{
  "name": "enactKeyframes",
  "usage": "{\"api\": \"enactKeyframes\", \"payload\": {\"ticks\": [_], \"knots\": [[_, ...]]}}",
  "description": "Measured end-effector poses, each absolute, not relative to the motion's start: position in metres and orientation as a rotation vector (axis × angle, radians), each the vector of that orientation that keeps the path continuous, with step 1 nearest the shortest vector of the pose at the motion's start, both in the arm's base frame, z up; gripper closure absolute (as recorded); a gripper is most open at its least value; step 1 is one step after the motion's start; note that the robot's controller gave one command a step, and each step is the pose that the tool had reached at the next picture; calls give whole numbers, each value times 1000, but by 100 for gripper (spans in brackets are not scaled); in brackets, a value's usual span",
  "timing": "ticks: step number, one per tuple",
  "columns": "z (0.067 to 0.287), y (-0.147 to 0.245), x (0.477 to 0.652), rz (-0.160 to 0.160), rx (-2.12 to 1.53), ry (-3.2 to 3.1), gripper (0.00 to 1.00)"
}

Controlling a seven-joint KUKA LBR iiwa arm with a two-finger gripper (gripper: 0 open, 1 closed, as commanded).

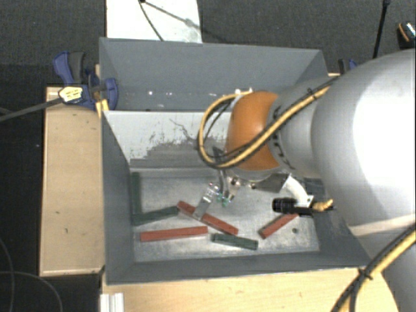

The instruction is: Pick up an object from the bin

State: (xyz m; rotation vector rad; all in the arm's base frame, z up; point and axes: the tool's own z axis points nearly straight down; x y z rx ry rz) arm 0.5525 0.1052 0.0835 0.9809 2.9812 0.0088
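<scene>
My gripper (217, 196) hangs low over the middle of the bin floor, just below the orange cover. Directly under it lies a red stick (209, 219), running diagonally from upper left to lower right; the gripper's lower end is close to the stick's upper left end, and I cannot tell if they touch. A dark green stick (234, 241) lies just in front of that. A longer red stick (173, 234) rests flat to the left.
Another red stick (278, 225) lies at the right of the floor, under the arm. Two dark green sticks (135, 194) (156, 214) form an L by the left wall. The arm and its cables cover the bin's right side.
</scene>
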Motion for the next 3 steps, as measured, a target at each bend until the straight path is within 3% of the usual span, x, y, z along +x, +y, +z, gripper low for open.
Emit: {"api": "enactKeyframes", "payload": {"ticks": [1, 2, 3], "knots": [[69, 171, 503, 3, 1028, 2973, 0], [70, 166, 507, 2, 1037, 2964, 100], [150, 185, 524, 10, 1061, 2949, 100]]}}
